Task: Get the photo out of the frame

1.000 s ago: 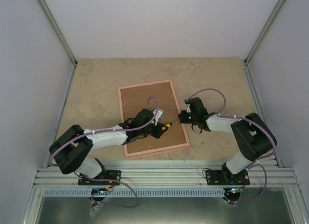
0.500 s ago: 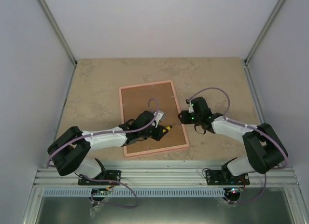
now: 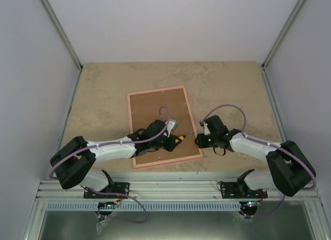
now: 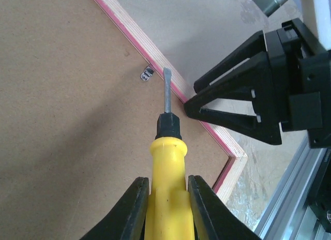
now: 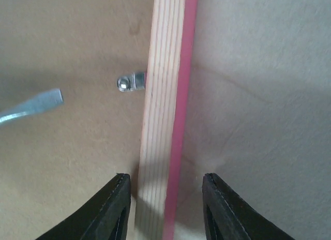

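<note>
Two arms reach in over a beige, stone-patterned table (image 3: 103, 85), meeting at the right-hand side of a pink frame (image 3: 155, 91) that lies face down near the table's middle, turned slightly askew. Its brown backing board (image 3: 155, 110) faces up, and the photo cannot be seen in any view. From the left, the left gripper (image 4: 168, 179) is clamped on the yellow handle of a flat-blade screwdriver (image 4: 168, 147), a finger pressed to either side. The tool's grey blade points out over the board toward the frame's right rail. Its tip sits near a small metal clip (image 4: 148, 73) fixed at the inner edge of that rail, without touching it. On the right, the right gripper (image 5: 165, 183) hangs over the same rail with its jaws parted. One finger is over the board and the other over the table, holding nothing.
</note>
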